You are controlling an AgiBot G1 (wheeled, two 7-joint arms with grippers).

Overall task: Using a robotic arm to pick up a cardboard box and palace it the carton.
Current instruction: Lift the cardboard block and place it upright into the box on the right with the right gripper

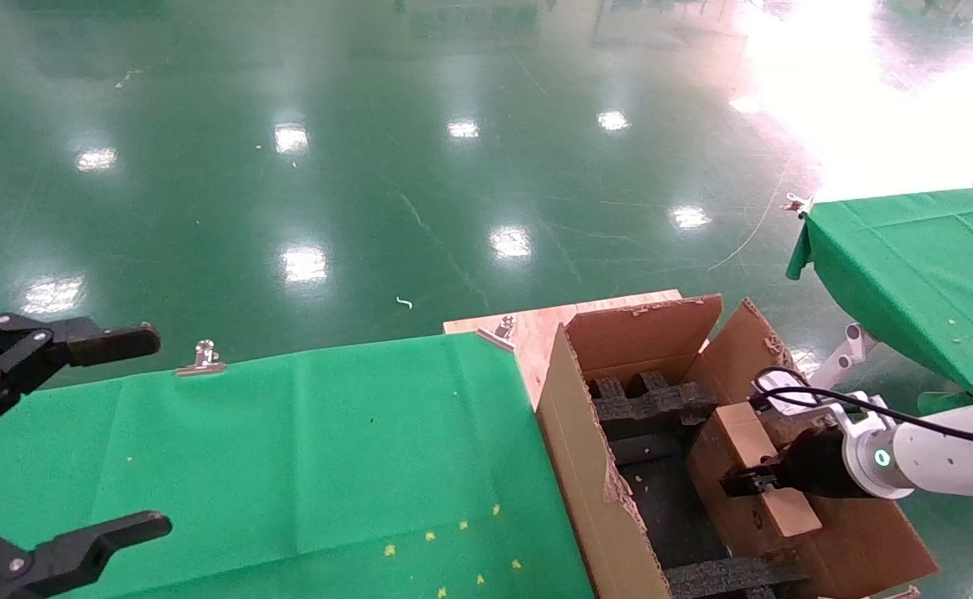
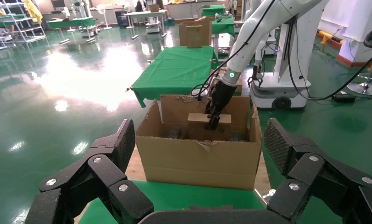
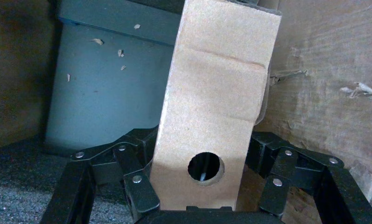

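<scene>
The small brown cardboard box (image 1: 744,466) stands on edge inside the large ragged-flapped carton (image 1: 586,449), against its right wall, beside black foam inserts (image 1: 652,399). My right gripper (image 1: 757,481), on the white arm with the green ring light, is opening to let go of the cardboard box; in the right wrist view the fingers (image 3: 142,186) are at both faces of the box (image 3: 216,102), whose narrow side shows a round hole. The left wrist view shows the carton (image 2: 198,154) with the box (image 2: 207,123) and right gripper (image 2: 215,116) in it. My left gripper (image 1: 78,433) is open and empty at the far left.
A green-clothed table (image 1: 286,474) lies left of the carton, with clips on its far edge. A wooden board (image 1: 536,320) sits under the carton. A second green-clothed table (image 1: 919,266) stands at the right. Glossy green floor lies beyond.
</scene>
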